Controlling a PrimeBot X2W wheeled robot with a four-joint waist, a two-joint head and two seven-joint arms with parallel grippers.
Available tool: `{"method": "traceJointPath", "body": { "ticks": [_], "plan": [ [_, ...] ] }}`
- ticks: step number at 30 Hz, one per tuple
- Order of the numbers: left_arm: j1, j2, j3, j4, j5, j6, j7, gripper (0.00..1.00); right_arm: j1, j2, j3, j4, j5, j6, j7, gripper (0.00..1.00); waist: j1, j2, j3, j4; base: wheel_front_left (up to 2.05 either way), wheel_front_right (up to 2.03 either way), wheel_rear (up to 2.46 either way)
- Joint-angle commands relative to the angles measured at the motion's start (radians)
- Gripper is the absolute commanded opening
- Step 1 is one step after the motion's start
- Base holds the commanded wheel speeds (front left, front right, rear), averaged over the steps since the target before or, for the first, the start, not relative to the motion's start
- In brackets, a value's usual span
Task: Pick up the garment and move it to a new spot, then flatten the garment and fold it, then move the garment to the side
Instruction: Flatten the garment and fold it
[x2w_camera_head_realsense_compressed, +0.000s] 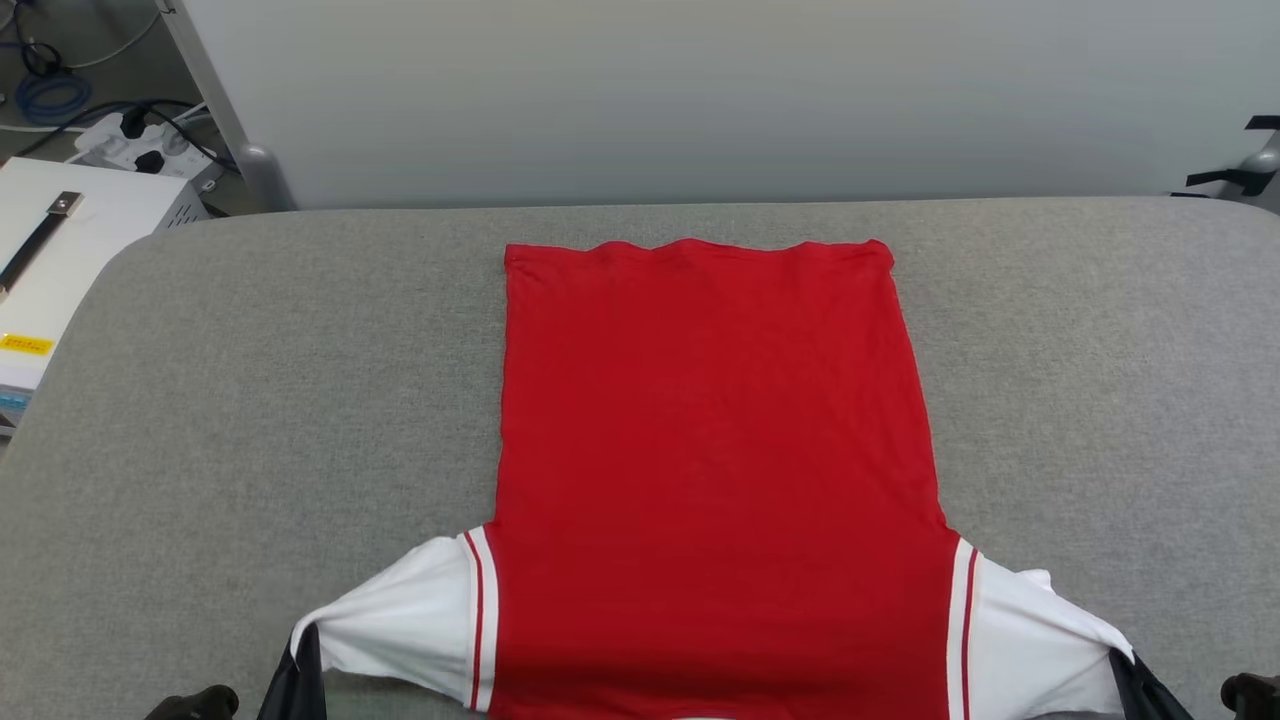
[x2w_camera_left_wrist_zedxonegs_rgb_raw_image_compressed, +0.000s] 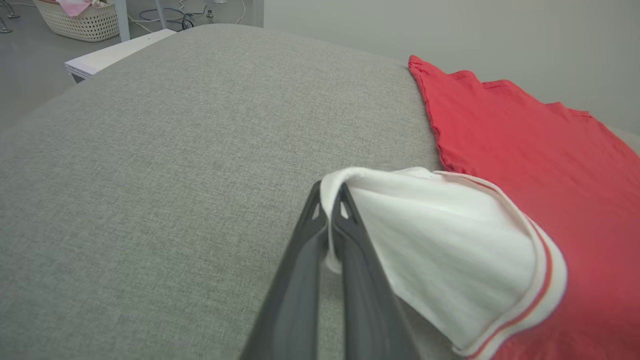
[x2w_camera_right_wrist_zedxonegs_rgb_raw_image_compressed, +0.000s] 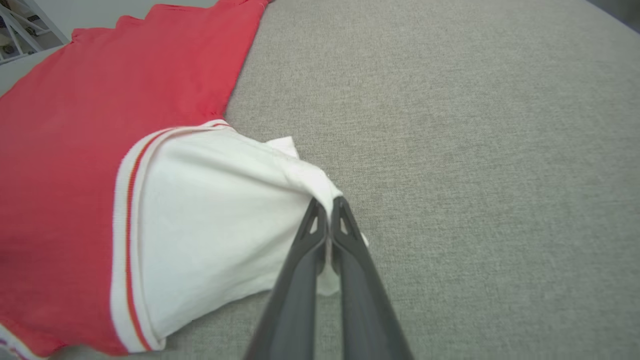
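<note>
The garment (x2w_camera_head_realsense_compressed: 715, 450) lies spread on the grey padded table (x2w_camera_head_realsense_compressed: 250, 400), plain red side up, hem toward the far edge, collar end at the near edge. No letters or number show. Its white sleeves stick out at the near left (x2w_camera_head_realsense_compressed: 400, 625) and near right (x2w_camera_head_realsense_compressed: 1030, 630). My left gripper (x2w_camera_head_realsense_compressed: 303, 650) is shut on the tip of the left sleeve (x2w_camera_left_wrist_zedxonegs_rgb_raw_image_compressed: 450, 250), the cloth pinched between the dark fingers (x2w_camera_left_wrist_zedxonegs_rgb_raw_image_compressed: 350, 235). My right gripper (x2w_camera_head_realsense_compressed: 1125, 665) is shut on the tip of the right sleeve (x2w_camera_right_wrist_zedxonegs_rgb_raw_image_compressed: 215, 220) in the same way, fingers (x2w_camera_right_wrist_zedxonegs_rgb_raw_image_compressed: 345, 230) closed on the white fabric.
A white box with a black handle (x2w_camera_head_realsense_compressed: 50, 250) stands off the table's left side, with a power strip and cables (x2w_camera_head_realsense_compressed: 140, 140) on the floor behind it. A pale wall panel (x2w_camera_head_realsense_compressed: 700, 90) runs behind the table. A wicker basket (x2w_camera_left_wrist_zedxonegs_rgb_raw_image_compressed: 82, 20) sits on the floor.
</note>
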Motion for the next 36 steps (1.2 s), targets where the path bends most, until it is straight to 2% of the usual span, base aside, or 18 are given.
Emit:
{"method": "traceJointPath", "body": {
  "ticks": [1,6,8,9,16,20,24,29,32,36],
  "plan": [
    [0.008,-0.001,0.003,0.009,-0.004,-0.002,-0.004,0.00,0.007,-0.002,-0.006,0.008,-0.008,-0.001,0.009,0.00,0.0001,0.0000,0.003,-0.001,0.00,0.00,0.00],
    [-0.014,-0.013,-0.006,0.031,0.005,-0.010,-0.005,0.00,-0.012,0.005,-0.001,0.019,-0.019,-0.001,0.026,0.00,0.0001,0.0000,0.011,-0.001,0.00,0.00,0.00],
    [-0.023,-0.015,-0.009,0.034,0.010,-0.016,-0.006,0.00,-0.028,0.010,-0.002,0.015,-0.015,-0.001,0.032,0.55,0.0001,0.0000,0.016,0.000,0.00,0.00,0.00],
    [-0.027,-0.015,-0.012,0.035,0.014,-0.019,-0.006,0.00,-0.039,0.012,-0.007,0.008,-0.015,-0.001,0.029,1.00,0.0001,0.0000,0.019,0.001,0.00,0.00,0.00],
    [-0.060,-0.031,-0.028,0.018,0.037,-0.035,-0.007,0.00,-0.128,0.006,-0.063,-0.103,-0.010,-0.001,0.015,1.00,0.0001,0.0000,0.054,0.022,0.00,0.00,0.00],
    [-0.090,-0.045,-0.036,-0.011,0.056,-0.043,-0.007,0.00,-0.228,-0.033,-0.086,-0.193,-0.020,-0.001,0.051,1.00,0.0001,0.0000,0.104,0.043,0.00,0.00,0.00],
    [-0.132,-0.065,-0.044,-0.044,0.077,-0.056,-0.007,0.00,-0.374,-0.096,-0.086,-0.277,-0.034,-0.001,0.126,1.00,0.0001,0.0000,0.178,0.074,0.00,0.00,0.00],
    [-0.189,-0.097,-0.046,-0.089,0.108,-0.076,-0.007,0.00,-0.615,-0.192,-0.036,-0.321,-0.040,-0.001,0.247,1.00,0.0001,0.0000,0.276,0.119,0.00,0.00,0.00],
    [-0.217,-0.115,-0.043,-0.112,0.126,-0.086,-0.007,0.00,-0.750,-0.237,-0.002,-0.306,-0.027,-0.001,0.329,1.00,0.0001,0.0000,0.325,0.147,0.00,0.00,0.00],
    [-0.247,-0.137,-0.041,-0.140,0.145,-0.100,-0.007,0.00,-0.922,-0.289,0.057,-0.217,0.015,-0.001,0.479,1.00,0.0001,0.0000,0.382,0.178,0.00,0.00,0.00]
  ]
}}
